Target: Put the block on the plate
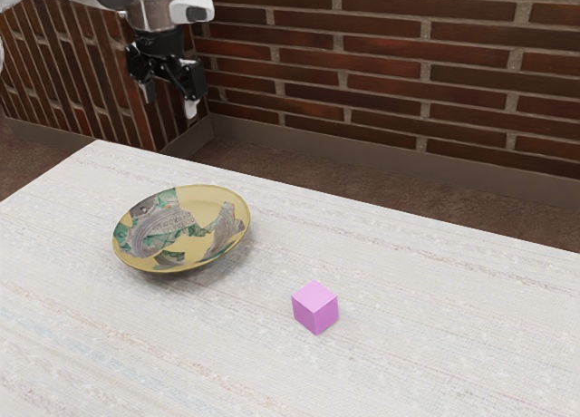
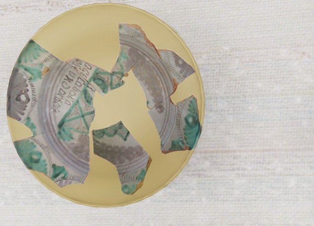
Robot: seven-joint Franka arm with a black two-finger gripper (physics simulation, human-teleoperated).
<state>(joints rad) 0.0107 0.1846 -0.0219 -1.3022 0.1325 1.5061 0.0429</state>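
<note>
The tool (image 1: 170, 101) hangs high with its fingers parted and nothing between them, and the pink block (image 1: 314, 307) sits on the surface (image 1: 444, 344), apart from the plate (image 1: 207, 199), toward the exterior view's right. Reaching the block comes first: best to travel high enough to miss the plate's raised rim, center over the block, turn the fingers square to two opposite faces, then lower straight down before closing gently.

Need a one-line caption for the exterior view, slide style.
Pink block on the pale tabletop, apart from the patterned plate, pincer raised beyond them.
</note>
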